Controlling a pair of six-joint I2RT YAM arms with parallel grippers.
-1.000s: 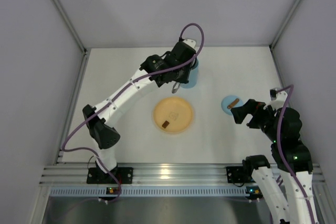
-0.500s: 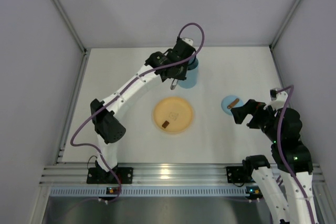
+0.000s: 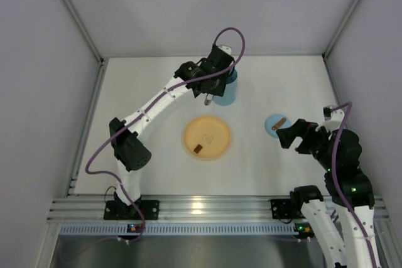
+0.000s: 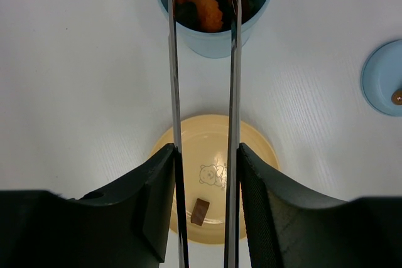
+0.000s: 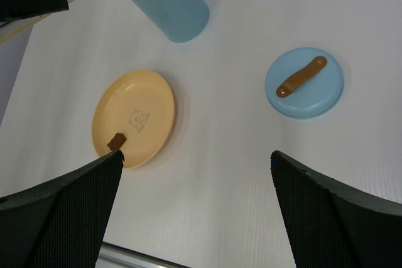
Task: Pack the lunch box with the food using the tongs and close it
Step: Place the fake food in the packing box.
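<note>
Lunch box stands upright at the far side of the table, lid off, w/ orange and dark food already inside. Left gripper is clamped on the tongs, one finger pressing each arm from outside, so squeezing the fingers works the tongs. Tong tips hang over the box mouth, apart, nothing seen between them. Prob. the drop-off spot, since pieces go in from above. Plate sits just on the near side of the box, close for short trips. One brown piece lies on it, so packing isn't done. Lid lies flat on the table to the right, tab up, well apart from the box. Right gripper hovers near it, jaws wide, holding nothing, likely parked there b/c closing is its job.
</note>
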